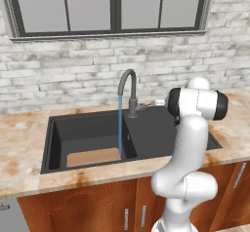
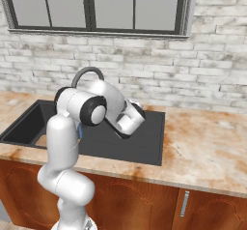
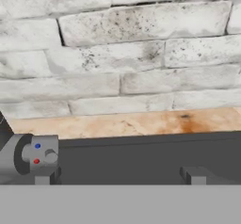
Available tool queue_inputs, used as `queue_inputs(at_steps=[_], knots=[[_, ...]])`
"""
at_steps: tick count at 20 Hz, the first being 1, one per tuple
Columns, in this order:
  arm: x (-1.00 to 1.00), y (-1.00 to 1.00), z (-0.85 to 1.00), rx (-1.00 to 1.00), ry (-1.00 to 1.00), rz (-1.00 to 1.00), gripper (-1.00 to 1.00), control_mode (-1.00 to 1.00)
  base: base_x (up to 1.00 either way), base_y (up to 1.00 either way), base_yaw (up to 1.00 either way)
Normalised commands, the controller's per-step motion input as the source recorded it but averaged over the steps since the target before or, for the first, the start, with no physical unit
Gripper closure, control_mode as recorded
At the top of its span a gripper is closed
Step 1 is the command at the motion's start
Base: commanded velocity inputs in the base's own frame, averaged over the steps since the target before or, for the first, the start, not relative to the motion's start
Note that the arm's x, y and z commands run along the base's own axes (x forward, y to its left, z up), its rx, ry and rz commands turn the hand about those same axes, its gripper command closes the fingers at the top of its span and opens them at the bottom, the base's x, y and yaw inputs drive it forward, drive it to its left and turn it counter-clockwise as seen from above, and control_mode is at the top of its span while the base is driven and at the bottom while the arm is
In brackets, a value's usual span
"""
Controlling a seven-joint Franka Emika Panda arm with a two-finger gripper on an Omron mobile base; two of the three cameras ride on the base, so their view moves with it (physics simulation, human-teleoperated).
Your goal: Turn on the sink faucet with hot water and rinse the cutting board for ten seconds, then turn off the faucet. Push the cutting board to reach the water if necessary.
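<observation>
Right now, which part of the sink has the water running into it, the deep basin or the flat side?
The deep basin: the water falls from the faucet onto the cutting board there. The flat side lies right of it.

One faucet (image 1: 129, 92), one cutting board (image 1: 93, 157), one sink (image 1: 88, 128).

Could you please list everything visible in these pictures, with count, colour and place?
sink: one, matte black, set in the countertop, basin left, flat draining side right.
sink faucet: one, dark grey gooseneck, behind the basin's right edge.
water: one thin blue stream, falling from the spout into the basin.
cutting board: one, light tan, flat on the basin floor, under the stream.
countertop: one, mottled orange-beige, around the sink.
brick wall: white-grey, behind the counter.
window: one, dark frame, above.
cabinets: brown wood, below.
tool: one, dark fingertips, open, beside the faucet's lever.
</observation>
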Motion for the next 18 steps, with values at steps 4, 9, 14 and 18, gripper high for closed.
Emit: queue_inputs(at_steps=[4,9,14,18], knots=[[0.0,0.0,0.17,0.04,0.06,0.06,-1.0,-1.0,0.0,0.0,0.0],[0.0,-0.05,0.01,0.02,0.05,0.08,-1.0,-1.0,0.0,0.0,0.0],[0.0,-0.02,0.0,0.01,0.0,0.07,-1.0,-1.0,0.0,0.0,0.0],[0.01,0.0,0.0,0.0,0.0,0.05,-1.0,-1.0,0.0,0.0,0.0]])
